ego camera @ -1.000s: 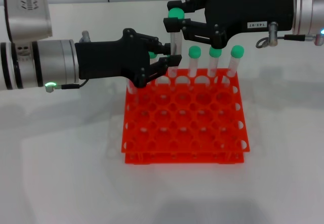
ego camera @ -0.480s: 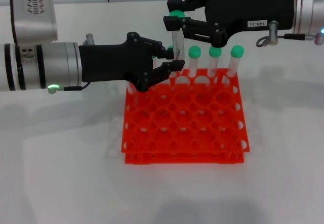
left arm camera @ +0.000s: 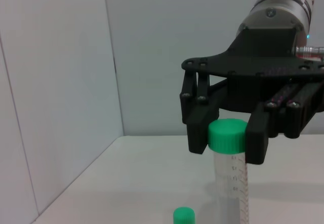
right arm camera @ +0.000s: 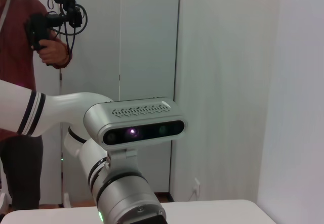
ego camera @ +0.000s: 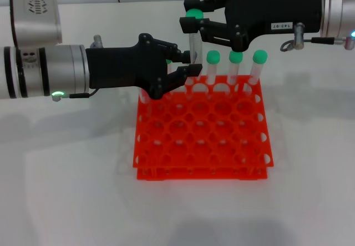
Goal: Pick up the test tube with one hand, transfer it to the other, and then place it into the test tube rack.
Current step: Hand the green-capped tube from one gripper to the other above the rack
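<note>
The test tube (ego camera: 193,40) hangs nearly upright above the back row of the orange-red rack (ego camera: 199,140). My right gripper (ego camera: 191,15), the one with the white label, is shut on its green cap, which the left wrist view (left arm camera: 227,135) shows pinched between the black fingers (left arm camera: 198,133). My left gripper (ego camera: 192,61), unlabelled and on the arm with the green light, closes around the tube's lower part just above the rack's back left area. The tube's bottom end is hidden behind the left gripper.
Three green-capped tubes (ego camera: 236,68) stand in the rack's back row, and at least two more at the back left are mostly hidden by my left gripper. One green cap (left arm camera: 183,216) shows below in the left wrist view. A person (right arm camera: 30,57) stands behind the robot.
My left gripper has shifted slightly to the right, and the tube's lower part has leaned that way with it. The right gripper has stayed on the cap.
</note>
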Robot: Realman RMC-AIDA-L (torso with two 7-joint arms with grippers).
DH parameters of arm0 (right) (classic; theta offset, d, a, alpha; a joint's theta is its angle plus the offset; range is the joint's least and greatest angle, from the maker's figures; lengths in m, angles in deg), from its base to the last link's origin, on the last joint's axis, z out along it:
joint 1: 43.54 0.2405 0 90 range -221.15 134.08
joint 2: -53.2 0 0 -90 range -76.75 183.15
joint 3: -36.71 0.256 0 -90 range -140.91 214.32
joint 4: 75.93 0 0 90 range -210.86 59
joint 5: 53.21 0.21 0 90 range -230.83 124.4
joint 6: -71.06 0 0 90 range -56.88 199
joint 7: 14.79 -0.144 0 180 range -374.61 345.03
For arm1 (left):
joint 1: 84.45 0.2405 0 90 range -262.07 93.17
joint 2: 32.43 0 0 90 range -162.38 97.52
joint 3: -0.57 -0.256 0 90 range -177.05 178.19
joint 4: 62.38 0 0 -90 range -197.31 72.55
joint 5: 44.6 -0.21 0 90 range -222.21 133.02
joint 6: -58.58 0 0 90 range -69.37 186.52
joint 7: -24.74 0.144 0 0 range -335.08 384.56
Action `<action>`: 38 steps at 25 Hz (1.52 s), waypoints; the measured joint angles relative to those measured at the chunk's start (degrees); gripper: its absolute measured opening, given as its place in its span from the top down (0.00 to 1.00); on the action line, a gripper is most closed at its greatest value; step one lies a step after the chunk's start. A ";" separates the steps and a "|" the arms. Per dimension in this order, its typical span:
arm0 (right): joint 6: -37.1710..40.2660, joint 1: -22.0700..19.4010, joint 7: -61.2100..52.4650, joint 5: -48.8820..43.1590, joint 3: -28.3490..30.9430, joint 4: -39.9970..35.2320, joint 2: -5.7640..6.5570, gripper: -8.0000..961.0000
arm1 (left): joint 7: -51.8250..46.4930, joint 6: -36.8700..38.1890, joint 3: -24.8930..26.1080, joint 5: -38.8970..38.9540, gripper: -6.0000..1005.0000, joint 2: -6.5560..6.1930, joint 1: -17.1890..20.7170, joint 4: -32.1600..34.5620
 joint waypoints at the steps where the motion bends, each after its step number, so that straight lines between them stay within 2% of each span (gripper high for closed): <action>1: 0.00 -0.05 0.05 0.00 0.00 0.00 -0.02 0.71 | 0.01 0.02 0.00 0.00 0.71 0.00 0.00 0.01; 38: 0.00 -0.95 0.17 0.37 0.43 -0.06 0.06 0.70 | 0.05 0.51 0.01 0.29 0.70 -0.11 0.18 0.92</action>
